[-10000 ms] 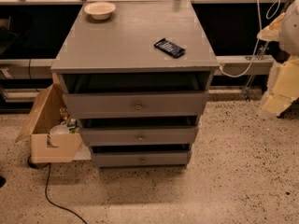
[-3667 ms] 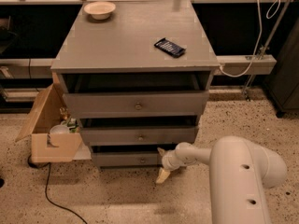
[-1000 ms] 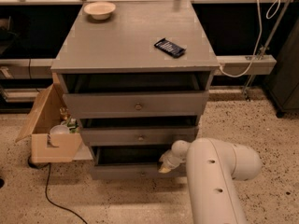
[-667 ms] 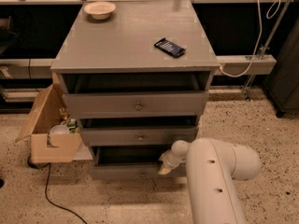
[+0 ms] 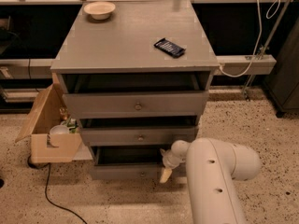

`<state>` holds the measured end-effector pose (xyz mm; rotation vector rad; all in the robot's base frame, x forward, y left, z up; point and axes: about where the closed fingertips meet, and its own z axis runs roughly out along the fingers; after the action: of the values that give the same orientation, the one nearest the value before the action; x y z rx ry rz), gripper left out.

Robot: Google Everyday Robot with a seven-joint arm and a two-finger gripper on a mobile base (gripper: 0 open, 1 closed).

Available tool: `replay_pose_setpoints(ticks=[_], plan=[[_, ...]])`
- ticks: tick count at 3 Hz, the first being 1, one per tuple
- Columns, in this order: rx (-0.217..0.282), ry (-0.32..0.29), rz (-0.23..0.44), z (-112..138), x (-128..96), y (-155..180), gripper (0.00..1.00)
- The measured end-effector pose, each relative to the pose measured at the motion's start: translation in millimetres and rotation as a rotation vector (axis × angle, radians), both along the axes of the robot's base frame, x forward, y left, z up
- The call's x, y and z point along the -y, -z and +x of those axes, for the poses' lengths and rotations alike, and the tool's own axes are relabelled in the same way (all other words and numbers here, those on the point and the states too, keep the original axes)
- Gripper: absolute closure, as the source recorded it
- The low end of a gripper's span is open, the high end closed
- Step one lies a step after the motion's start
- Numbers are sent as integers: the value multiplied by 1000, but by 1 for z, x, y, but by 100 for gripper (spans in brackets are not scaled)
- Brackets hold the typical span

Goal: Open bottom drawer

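The gripper (image 5: 165,173) sits at the right end of the bottom drawer (image 5: 124,171), touching its front panel near the corner; it is open, not closed on anything. The drawer lies lowest in the grey cabinet (image 5: 133,41) and juts forward, with a dark gap behind its front. The robot's pale arm (image 5: 212,181) fills the 5 o'clock corner. On the cabinet top a dark flat packet (image 5: 169,47) lies toward 2 o'clock, its print unreadable, and a pale bowl (image 5: 99,9) toward 11 o'clock. At 9 o'clock of the drawer stands an open cardboard box (image 5: 56,148) holding a white cup (image 5: 58,133); a black cable (image 5: 58,202) trails across the floor below
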<state>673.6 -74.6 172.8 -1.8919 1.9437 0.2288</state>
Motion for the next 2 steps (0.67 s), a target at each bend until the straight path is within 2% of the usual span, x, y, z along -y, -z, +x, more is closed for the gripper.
replay_pose_setpoints(ticks=[1,2], plan=[[-89,-15,-58,-19,10,14,3],[-174,-12,-113,-45,22,27,25]])
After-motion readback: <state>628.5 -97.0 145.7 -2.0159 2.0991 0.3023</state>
